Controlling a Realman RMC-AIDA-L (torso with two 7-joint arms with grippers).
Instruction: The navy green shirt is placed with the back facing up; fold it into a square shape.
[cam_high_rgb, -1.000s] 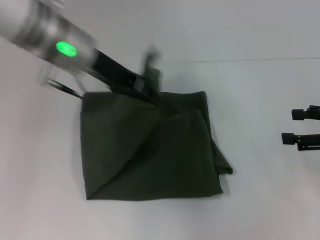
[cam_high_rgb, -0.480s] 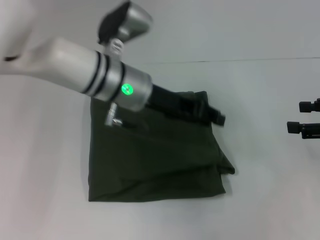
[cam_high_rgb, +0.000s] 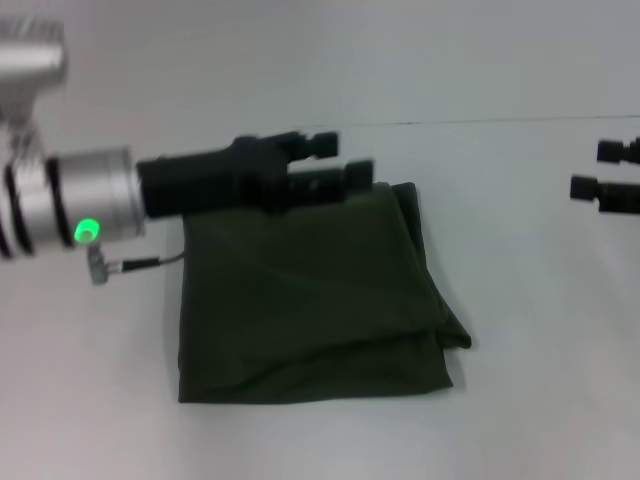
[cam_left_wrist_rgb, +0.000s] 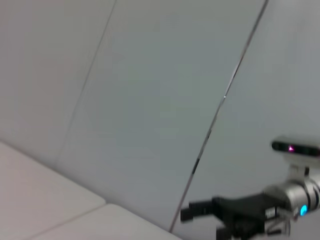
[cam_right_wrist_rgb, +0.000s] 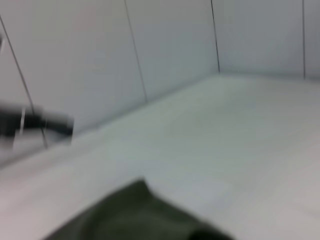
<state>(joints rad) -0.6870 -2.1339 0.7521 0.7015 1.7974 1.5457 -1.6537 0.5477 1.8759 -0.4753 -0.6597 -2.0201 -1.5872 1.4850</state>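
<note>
the left gripper's (cam_high_rgb: 345, 158) two black fingers (cam_high_rgb: 318, 143) stood apart with nothing between them, pointing sideways toward the robot's right, just over the far edge of the navy green shirt (cam_high_rgb: 310, 295). whether the lower finger brushed the cloth or hung clear of it could not be told from the head view. the arm behind it, a black wrist running into a silver collar with a green light, came in from the left and ran out of the picture, so its upper part was cut off.

the shirt lay flat on the white table (cam_high_rgb: 90, 400), folded into a rough square with its plain side up. a diagonal crease crossed it, and on the robot's right side a layer stuck out past the fold in a loose pointed flap, so that edge was uneven. the far left corner of the cloth was hidden under the left arm. a thin cable hung from the collar down toward that corner.

the right gripper (cam_high_rgb: 592, 170) sat well apart from the shirt, at the right border of the head view, where only the two dark fingertips showed, spread and empty; the rest was cut off. the left wrist view caught that same gripper (cam_left_wrist_rgb: 200, 217) low against the pale wall panels. the right wrist view showed a blurred corner of the shirt (cam_right_wrist_rgb: 135, 215) on the table and, at its left edge, the left gripper's blurred black fingers.
</note>
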